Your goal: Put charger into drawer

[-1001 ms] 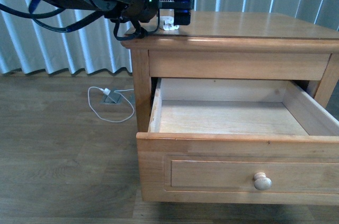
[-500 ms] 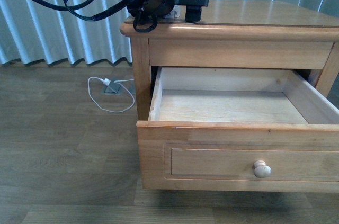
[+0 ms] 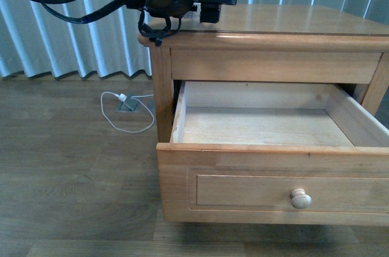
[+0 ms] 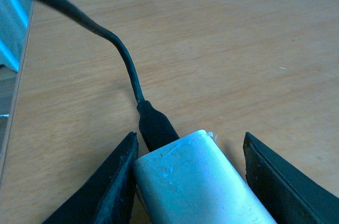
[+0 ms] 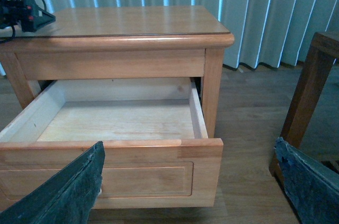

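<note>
The charger [image 4: 196,181], a white block with a thin black cable [image 4: 127,65], lies on the nightstand top between the fingers of my left gripper [image 4: 190,142], which is shut on it. In the front view the left gripper [image 3: 211,2] sits low over the top's left corner and hides the charger. The drawer [image 3: 243,191] is pulled wide open below, with a round pale knob [image 3: 301,198] and bare pale wood inside. My right gripper [image 5: 190,192] is open and empty, in front of the drawer front [image 5: 137,173] and apart from it.
The nightstand top [image 3: 292,20] is flat honey wood. A white cable with a white plug [image 3: 124,108] lies on the wooden floor to the left. A dark wooden furniture leg [image 5: 307,91] stands right of the nightstand. Curtains hang behind.
The white charger showed beside the left gripper's fingers a second ago; now the gripper covers it. The drawer stays open.
</note>
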Motion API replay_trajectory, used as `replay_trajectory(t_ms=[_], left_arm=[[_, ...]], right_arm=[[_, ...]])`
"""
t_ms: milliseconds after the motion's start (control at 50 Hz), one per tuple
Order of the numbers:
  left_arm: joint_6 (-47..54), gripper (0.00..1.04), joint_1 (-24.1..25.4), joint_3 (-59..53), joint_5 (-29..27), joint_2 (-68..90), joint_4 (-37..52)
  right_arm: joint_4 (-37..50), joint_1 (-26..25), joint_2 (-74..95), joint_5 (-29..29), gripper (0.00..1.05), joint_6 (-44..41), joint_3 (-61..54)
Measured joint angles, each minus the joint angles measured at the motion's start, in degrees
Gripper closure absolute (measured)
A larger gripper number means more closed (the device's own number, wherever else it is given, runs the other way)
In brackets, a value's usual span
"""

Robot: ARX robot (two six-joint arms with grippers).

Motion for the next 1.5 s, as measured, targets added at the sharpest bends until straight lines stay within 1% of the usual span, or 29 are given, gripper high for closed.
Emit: replay_trajectory(t_ms=[40, 240, 360, 480, 601, 801, 1001, 1161, 1241, 1341, 1421, 1501], left_arm=[[0.2, 0.51, -0.2, -4.2, 1.8, -3.6, 1.6], [2.1, 0.51, -1.8, -14.9, 7.5, -12.5, 3.9], [4.2, 0.51, -4.3, -21.7, 12.3, -16.5, 4.3], [6.5, 0.51, -6.5, -25.2, 13.8, -17.7, 3.4], [8.6, 0.51, -8.0, -26.0, 14.9, -17.7, 1.4], [10.5, 0.51, -8.9, -25.1, 14.4, -14.7, -0.4], [11.1, 0.51, -10.3, -22.6, 13.4, -7.2, -1.2], [11.1, 0.51, -11.7, -18.3, 10.8, -1.1, -1.7], [11.6, 0.51, -12.1, -15.6, 8.6, 1.8, -2.2], [11.8, 0.51, -12.1, -13.3, 7.8, 4.5, -3.7], [11.4, 0.51, -12.1, -12.3, 8.2, 5.4, -4.0], [11.7, 0.51, -12.1, -11.7, 7.0, 5.7, -4.0]], right_arm=[[0.0, 0.0, 0.0, 0.0, 0.09, 0.0, 0.0], [0.0, 0.0, 0.0, 0.0, 0.09, 0.0, 0.0], [0.0, 0.0, 0.0, 0.0, 0.09, 0.0, 0.0], [0.0, 0.0, 0.0, 0.0, 0.09, 0.0, 0.0], [0.0, 0.0, 0.0, 0.0, 0.09, 0.0, 0.0], [0.0, 0.0, 0.0, 0.0, 0.09, 0.0, 0.0], [0.0, 0.0, 0.0, 0.0, 0.09, 0.0, 0.0], [0.0, 0.0, 0.0, 0.0, 0.09, 0.0, 0.0], [0.0, 0.0, 0.0, 0.0, 0.09, 0.0, 0.0], [0.0, 0.0, 0.0, 0.0, 0.09, 0.0, 0.0], [0.0, 0.0, 0.0, 0.0, 0.09, 0.0, 0.0], [0.0, 0.0, 0.0, 0.0, 0.09, 0.0, 0.0]])
